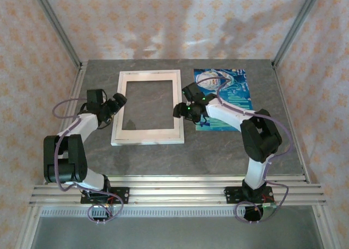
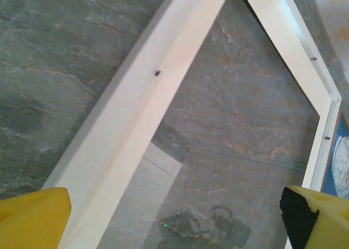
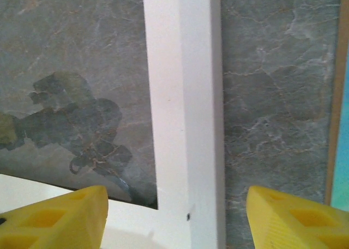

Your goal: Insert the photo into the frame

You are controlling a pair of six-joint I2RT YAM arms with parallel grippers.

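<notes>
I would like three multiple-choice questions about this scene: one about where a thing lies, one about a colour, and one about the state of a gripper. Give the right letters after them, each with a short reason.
1. Where does the rectangular teal-blue photo lie?
A. inside the thin white rectangular frame
B. flat on the grey marbled table, beside the frame on the robot's right
C. across the frame's left border

2. What colour are the fingers of the left gripper?
A. yellow
B. red
C. white

3. In what state is the left gripper?
A. shut on the photo
B. shut on the frame
C. open, holding nothing

Answers:
1 B: a strip of bare table separates the photo from the frame.
2 A: the left wrist view shows yellow fingers.
3 C: its fingers stand wide apart over the frame, clamping nothing.
</notes>
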